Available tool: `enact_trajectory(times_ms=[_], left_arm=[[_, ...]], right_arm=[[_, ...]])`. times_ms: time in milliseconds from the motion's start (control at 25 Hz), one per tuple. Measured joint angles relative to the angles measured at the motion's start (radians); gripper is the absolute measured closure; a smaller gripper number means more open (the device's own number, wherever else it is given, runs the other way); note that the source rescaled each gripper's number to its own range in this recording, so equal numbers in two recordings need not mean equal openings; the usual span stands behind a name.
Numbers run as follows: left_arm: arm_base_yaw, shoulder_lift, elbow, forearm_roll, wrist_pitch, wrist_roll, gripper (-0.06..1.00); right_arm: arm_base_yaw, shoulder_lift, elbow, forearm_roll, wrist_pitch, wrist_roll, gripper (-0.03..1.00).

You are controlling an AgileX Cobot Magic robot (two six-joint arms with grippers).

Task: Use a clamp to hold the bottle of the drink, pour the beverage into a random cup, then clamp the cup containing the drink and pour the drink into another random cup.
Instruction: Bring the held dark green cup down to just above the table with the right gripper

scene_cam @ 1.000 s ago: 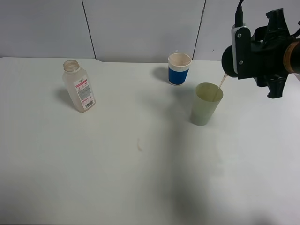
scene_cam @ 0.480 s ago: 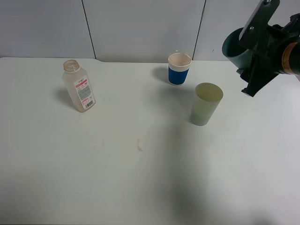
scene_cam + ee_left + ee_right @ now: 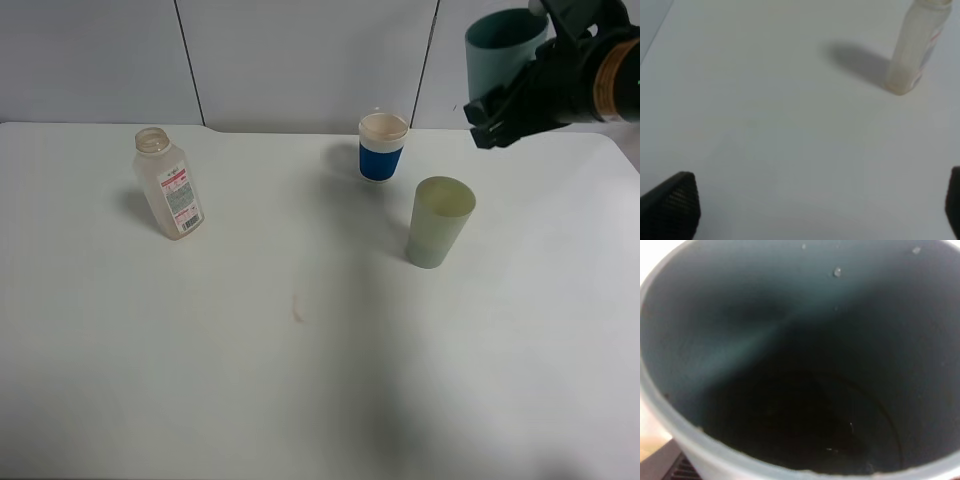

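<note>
Bottle of the drink [image 3: 170, 185] stands upright on the far left of the white table [image 3: 250, 380], cap off, its pink-and-white label facing the near right; it looks empty of any dark liquid, though the plastic is too cloudy to be certain. The left wrist view shows the same bottle [image 3: 916, 47] standing well beyond the left gripper [image 3: 815, 210], whose two black fingertips [image 3: 675, 205] sit wide apart at the edges of that view with nothing between them, high over bare table. A small brownish spot [image 3: 297, 312] marks the table near the middle. Further right, toward the far edge, a blue-banded white cup [image 3: 382, 146] stands upright. Just to its near right, a little apart from it, stands the pale yellow-green cup [image 3: 438, 222], also upright, with a darker band showing through its lower wall. At the far right, high above the table, the right gripper [image 3: 520, 85] is clamped on the teal cup [image 3: 502, 52], holding it roughly upright with the mouth up and well clear of the yellow-green cup. The right wrist view looks straight into the teal cup [image 3: 790, 340]: a dark interior with a few droplets clinging to the wall.
</note>
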Motion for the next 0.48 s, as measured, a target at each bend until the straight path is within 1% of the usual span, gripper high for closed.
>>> enact_trajectory(times_ms=[80,160,280,360,480], left_arm=[[0.000,0.000,0.000,0.000,0.000,0.000,-0.06],[0.000,0.000,0.000,0.000,0.000,0.000,-0.06],[0.000,0.000,0.000,0.000,0.000,0.000,-0.06],[0.000,0.000,0.000,0.000,0.000,0.000,-0.06],[0.000,0.000,0.000,0.000,0.000,0.000,-0.06]], right_arm=[[0.000,0.000,-0.027,0.058,-0.074,-0.002,0.96],[0.000,0.000,-0.049,0.103,-0.169,-0.030,0.96],[0.000,0.000,-0.056,0.176,-0.314,-0.146,0.96],[0.016,0.000,-0.056,0.255,-0.362,-0.238,0.96],[0.071,0.000,-0.056,0.423,-0.376,-0.400,0.96]])
